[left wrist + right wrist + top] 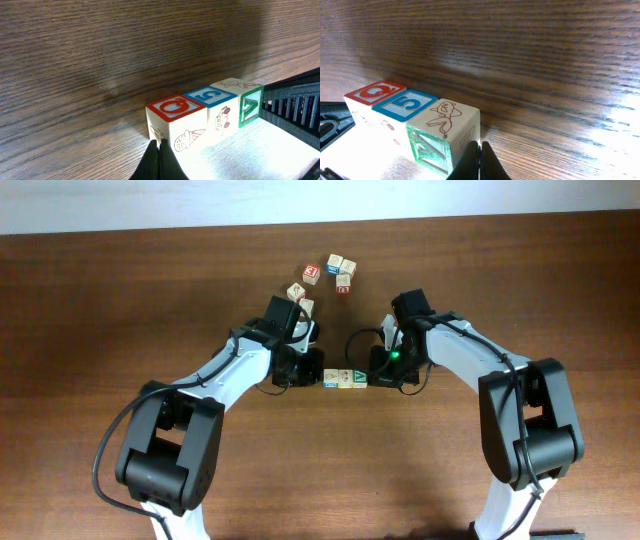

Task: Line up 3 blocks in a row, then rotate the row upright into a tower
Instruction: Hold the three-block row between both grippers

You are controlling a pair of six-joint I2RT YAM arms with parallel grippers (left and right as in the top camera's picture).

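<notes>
Three small wooden blocks [345, 378] stand side by side in a row at the table's middle. The left wrist view shows a red Q block [175, 117], a blue 5 block [215, 102] and a green V block [247, 102]. My left gripper [319, 376] is shut and empty, its tips [159, 150] against the Q block's outer corner. The right wrist view shows the same row from the other end, with the green-faced fish block [442, 132] nearest. My right gripper [371, 377] is also shut and empty, and its tips [480, 150] touch that block's outer face.
Several loose alphabet cubes [338, 270] lie scattered behind the grippers toward the table's far edge, some with red faces. One cube [298, 293] sits close to the left wrist. Both arms reach in from the near side.
</notes>
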